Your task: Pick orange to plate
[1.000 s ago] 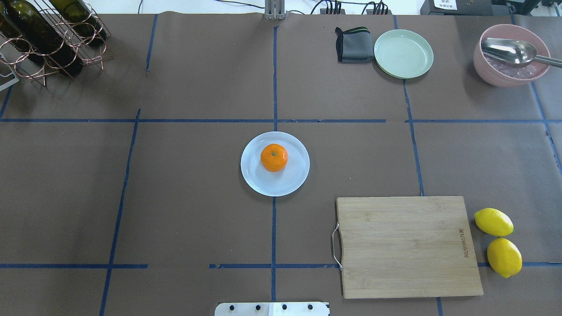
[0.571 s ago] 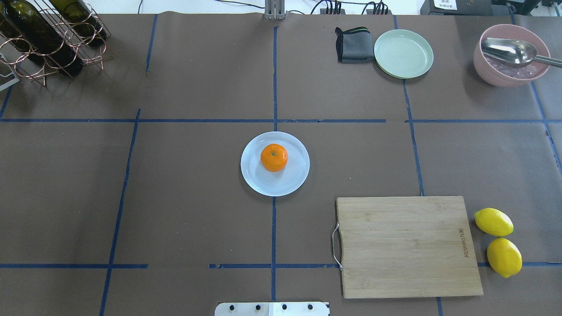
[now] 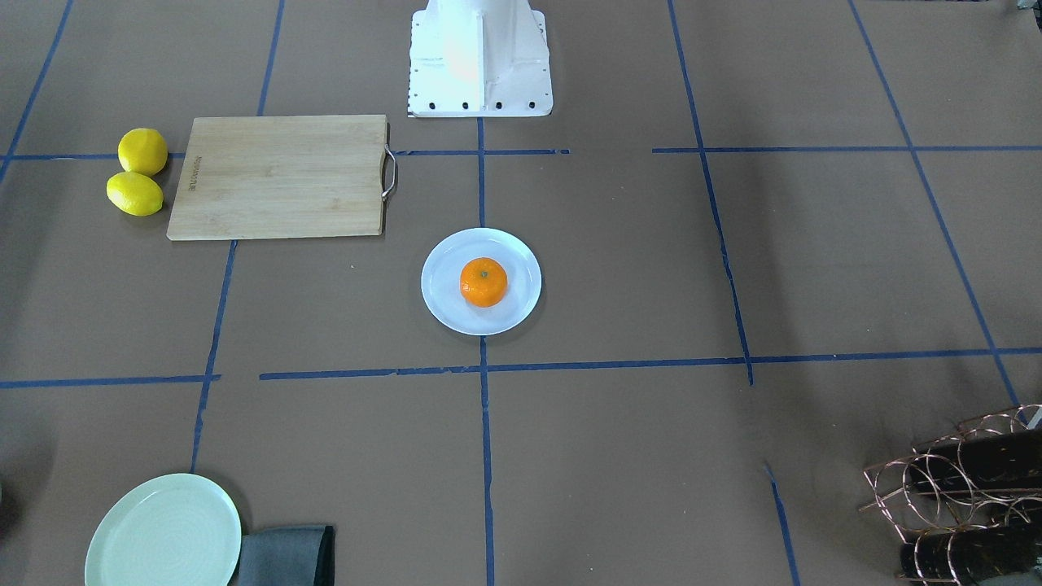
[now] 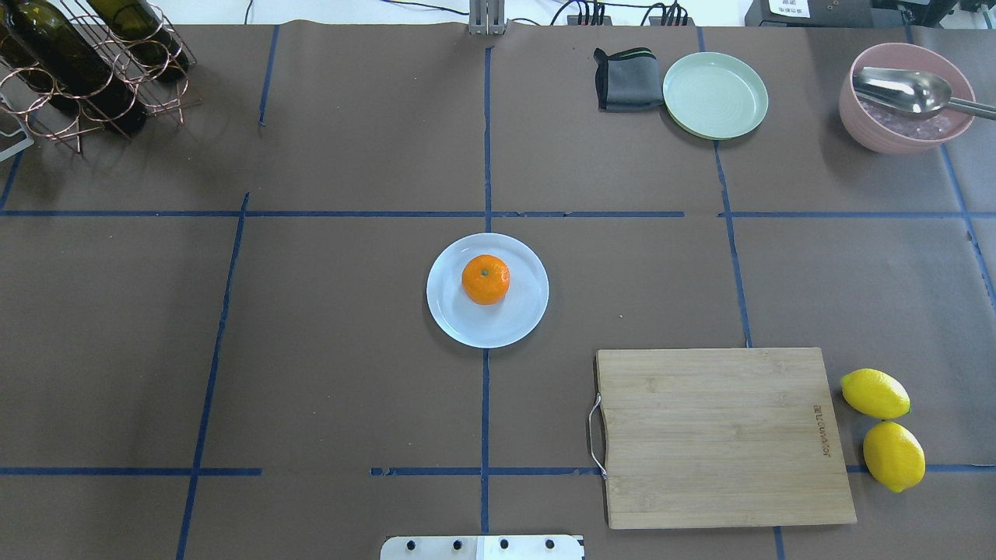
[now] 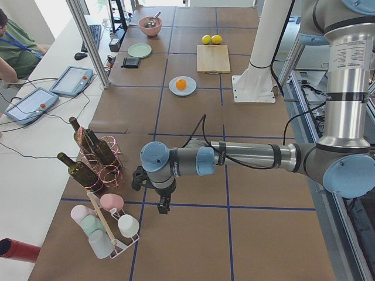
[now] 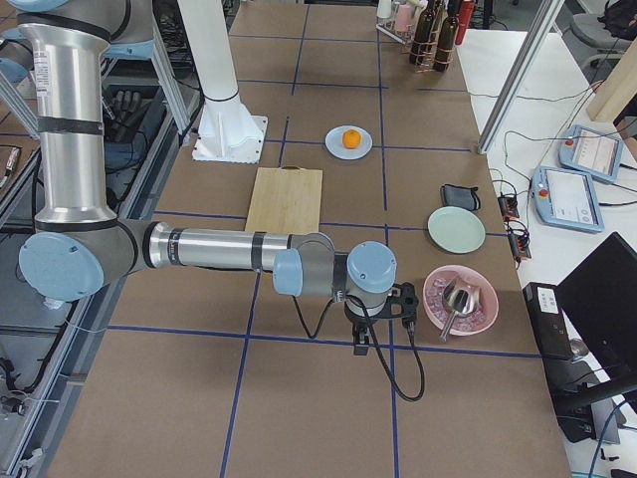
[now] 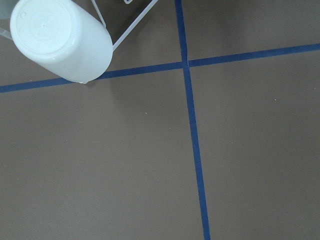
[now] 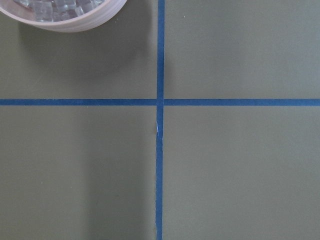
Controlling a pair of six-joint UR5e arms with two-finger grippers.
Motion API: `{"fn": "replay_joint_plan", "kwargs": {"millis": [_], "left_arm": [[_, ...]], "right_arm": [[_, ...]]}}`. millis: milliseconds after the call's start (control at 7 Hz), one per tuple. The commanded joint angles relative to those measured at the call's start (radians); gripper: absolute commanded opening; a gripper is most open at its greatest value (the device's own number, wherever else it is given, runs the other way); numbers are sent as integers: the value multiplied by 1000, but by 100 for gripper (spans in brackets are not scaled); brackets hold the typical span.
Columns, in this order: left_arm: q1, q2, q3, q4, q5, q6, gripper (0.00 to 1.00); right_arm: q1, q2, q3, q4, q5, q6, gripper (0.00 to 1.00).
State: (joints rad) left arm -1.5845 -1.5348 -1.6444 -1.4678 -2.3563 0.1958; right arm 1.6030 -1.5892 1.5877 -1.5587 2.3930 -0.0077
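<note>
The orange (image 4: 485, 279) sits on the white plate (image 4: 515, 317) at the middle of the table, a little off centre, also seen as the orange (image 3: 483, 282) on the plate (image 3: 444, 303) from the front. No gripper is near it. My left gripper (image 5: 162, 206) hangs over the table's left end beside a cup rack; it is open. My right gripper (image 6: 360, 344) hangs over the right end next to a pink bowl, also open. Both wrist views show bare table paper and blue tape, with a white cup in the left one and the edge of the pink bowl in the right.
A wooden cutting board (image 4: 720, 435) and two lemons (image 4: 875, 393) lie near right. A pale green plate (image 4: 715, 95), grey cloth (image 4: 625, 80) and pink bowl with a spoon (image 4: 903, 97) stand far right. A bottle rack (image 4: 78, 62) is far left, a cup rack (image 5: 108, 225) beyond it.
</note>
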Motion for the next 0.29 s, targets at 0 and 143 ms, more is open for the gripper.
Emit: {"fn": "replay_joint_plan", "kwargs": {"millis": [0, 143], "left_arm": [[0, -1, -6, 1, 0, -1, 100], [0, 1, -8, 1, 0, -1, 100]], "right_arm": [[0, 0, 0, -1, 2, 0, 100], [0, 0, 1, 0, 2, 0, 100]]}}
